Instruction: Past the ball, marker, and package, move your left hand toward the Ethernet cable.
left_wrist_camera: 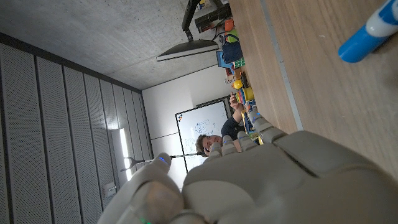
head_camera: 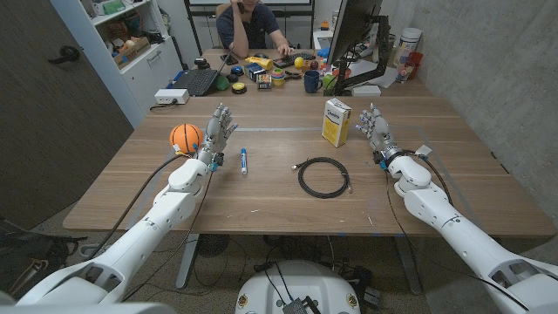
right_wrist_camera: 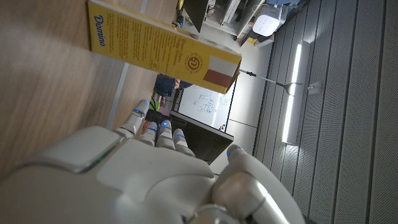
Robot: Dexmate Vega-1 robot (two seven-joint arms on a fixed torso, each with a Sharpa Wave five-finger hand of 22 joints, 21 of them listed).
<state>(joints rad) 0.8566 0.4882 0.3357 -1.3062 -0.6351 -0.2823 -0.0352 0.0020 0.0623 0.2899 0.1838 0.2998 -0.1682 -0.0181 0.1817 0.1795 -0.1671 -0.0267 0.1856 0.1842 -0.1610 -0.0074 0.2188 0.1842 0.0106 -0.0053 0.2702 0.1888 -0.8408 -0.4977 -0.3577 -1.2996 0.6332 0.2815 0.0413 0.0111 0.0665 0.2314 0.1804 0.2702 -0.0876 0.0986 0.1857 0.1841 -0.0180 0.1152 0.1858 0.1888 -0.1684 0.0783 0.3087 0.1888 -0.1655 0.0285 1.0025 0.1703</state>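
Left robot hand (head_camera: 219, 125) stands over the worktop (head_camera: 261, 196), fingers apart, holding nothing, between the orange ball (head_camera: 185, 137) and the blue marker (head_camera: 243, 160). Ethernet cable (head_camera: 323, 176) lies coiled mid-worktop, well apart from it, beyond the marker. Yellow package (head_camera: 336, 121) stands upright just beside the right robot hand (head_camera: 373, 126), also apart-fingered and unloaded.
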